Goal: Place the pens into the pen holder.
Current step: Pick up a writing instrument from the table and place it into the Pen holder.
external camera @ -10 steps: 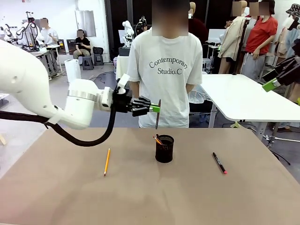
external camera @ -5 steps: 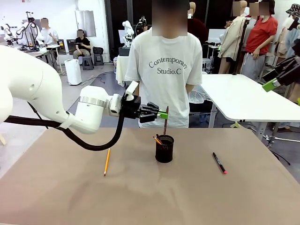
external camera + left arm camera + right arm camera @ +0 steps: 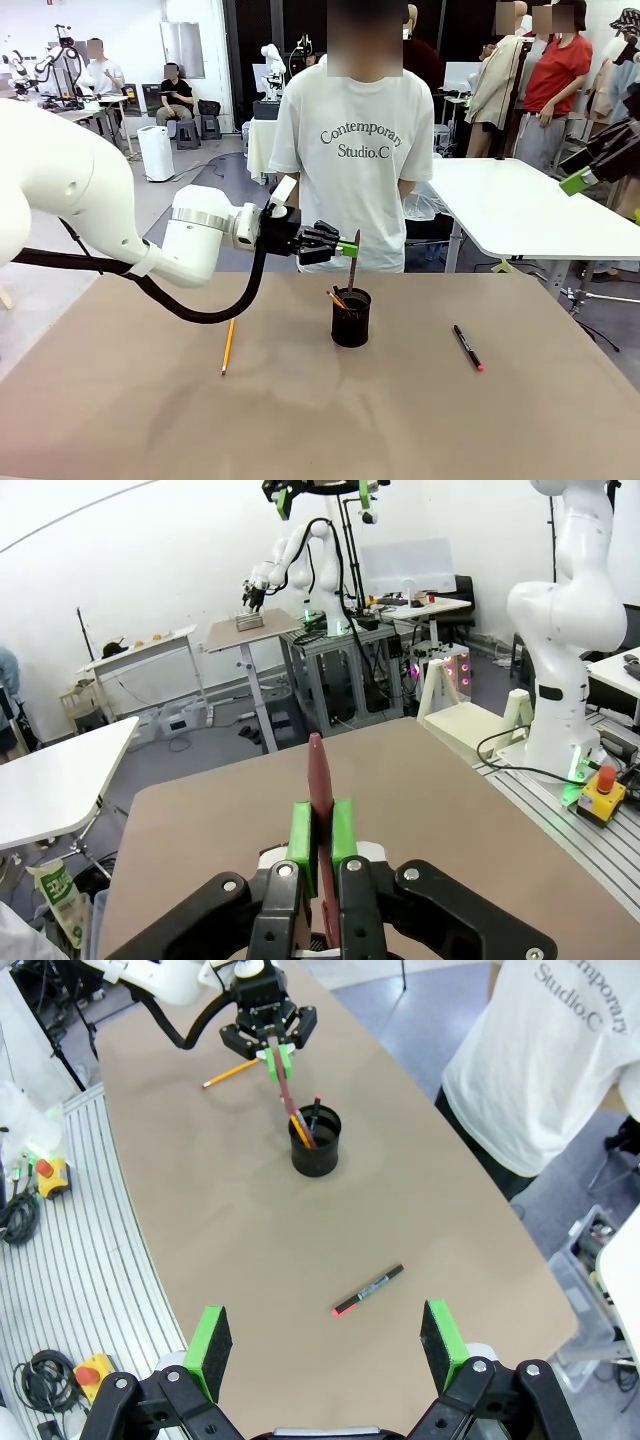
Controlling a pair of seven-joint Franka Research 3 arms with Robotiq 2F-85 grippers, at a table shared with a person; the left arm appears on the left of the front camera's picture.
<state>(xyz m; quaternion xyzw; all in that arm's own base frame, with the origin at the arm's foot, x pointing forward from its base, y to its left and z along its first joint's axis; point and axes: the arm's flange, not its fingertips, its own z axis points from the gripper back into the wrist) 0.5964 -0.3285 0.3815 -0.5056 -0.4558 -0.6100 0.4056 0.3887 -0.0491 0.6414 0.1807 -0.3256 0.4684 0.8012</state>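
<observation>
Pen holder (image 3: 351, 318): black mesh cup, upright, mid-table, a bit toward the far edge. Inside it is an orange pencil (image 3: 335, 298) leaning on the rim. The right wrist view also shows a dark pen with a red end (image 3: 315, 1110) inside.

Dark reddish pencil (image 3: 353, 262): near-vertical, directly over the holder, top tilted slightly. Its lower end is at the cup's mouth; can't tell if it is past the rim or touching anything inside.

Left gripper (image 3: 348, 246): clamped on the dark reddish pencil near its upper end, fingers pointing sideways toward the robot's right. In the left wrist view the green pads (image 3: 300, 830) press on both sides of the reddish shaft, which sticks up past them. Left arm (image 3: 90, 200) comes in from the robot's left, above the table (image 3: 300, 430).

Yellow pencil (image 3: 228, 345): flat on the table on the robot's left of the holder, well apart from it, lying roughly front-to-back.

Black marker (image 3: 467, 347): flat on the robot's right of the holder, well apart, pink-red tip toward the robot's side. Both lie clear of the grippers.

Right gripper (image 3: 325, 1345): jaws spread wide with nothing between them, high over the table's right side, looking down on the marker and holder.

Person (image 3: 352, 170) in a white T-shirt stands at the far edge, behind the holder.
</observation>
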